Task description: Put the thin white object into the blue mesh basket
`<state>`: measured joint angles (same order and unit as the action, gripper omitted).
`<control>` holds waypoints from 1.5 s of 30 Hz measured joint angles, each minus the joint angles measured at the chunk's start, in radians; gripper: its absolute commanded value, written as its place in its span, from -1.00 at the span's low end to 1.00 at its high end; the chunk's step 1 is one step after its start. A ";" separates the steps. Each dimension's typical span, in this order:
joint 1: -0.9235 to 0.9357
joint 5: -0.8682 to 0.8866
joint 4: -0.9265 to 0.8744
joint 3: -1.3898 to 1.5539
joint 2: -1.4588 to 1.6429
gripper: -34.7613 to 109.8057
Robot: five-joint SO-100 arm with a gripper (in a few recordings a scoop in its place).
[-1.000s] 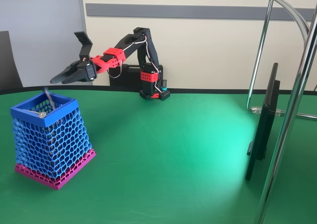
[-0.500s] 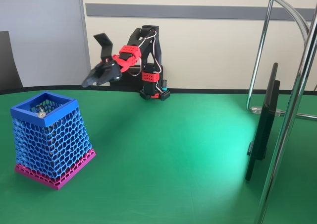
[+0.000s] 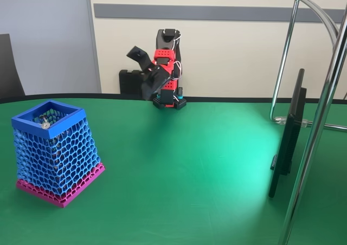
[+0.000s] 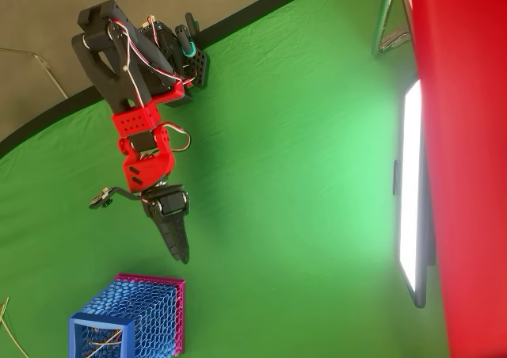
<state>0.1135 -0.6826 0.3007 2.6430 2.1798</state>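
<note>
Over the last second the gripper (image 3: 147, 93) pulls back from above the blue mesh basket (image 3: 54, 153) to fold up near the arm's own base, well apart from the basket. Its fingers hold nothing; we cannot tell how far they gape. We see thin pale sticks inside the basket in the overhead view, so we judge the thin white object (image 4: 103, 344) is delivered and the arm retreating.
</note>
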 measured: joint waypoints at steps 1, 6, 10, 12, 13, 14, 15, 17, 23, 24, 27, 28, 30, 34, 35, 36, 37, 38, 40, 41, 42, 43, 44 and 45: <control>-0.011 0.038 -0.014 0.041 0.046 -0.31; -0.051 0.245 -0.201 0.173 0.281 -0.37; -0.069 0.370 -0.439 0.229 0.479 -0.43; -0.081 0.414 -0.523 0.278 0.571 -0.45; -0.087 0.437 -0.551 0.310 0.621 -0.48; -0.091 0.456 -0.574 0.339 0.667 -0.51; -0.094 0.474 -0.609 0.367 0.713 -0.51; -0.098 0.512 -0.690 0.402 0.805 -0.51; -0.109 0.617 -0.968 0.433 1.028 -0.51; -0.112 0.626 -1.000 0.433 1.049 -0.51; -0.109 0.649 -1.068 0.433 1.086 -0.51; -0.107 0.652 -1.091 0.433 1.100 -0.51; -0.109 0.658 -1.137 0.433 1.126 -0.51; -0.112 0.664 -1.158 0.433 1.137 -0.51; -0.112 0.667 -1.158 0.433 1.137 -0.51; -0.112 0.667 -1.158 0.433 1.137 -0.51; -0.112 0.667 -1.158 0.433 1.137 -0.51; -0.112 0.667 -1.158 0.433 1.137 -0.51; -0.112 0.667 -1.158 0.433 1.137 -0.51; -0.112 0.667 -1.158 0.433 1.137 -0.51; -0.112 0.667 -1.158 0.433 1.138 -0.51; -0.112 0.667 -1.158 0.433 1.138 -0.51; -0.112 0.667 -1.158 0.433 1.138 -0.51; -0.112 0.667 -1.158 0.433 1.138 -0.51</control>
<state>0.0015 -0.0153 -0.8575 3.0756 3.3180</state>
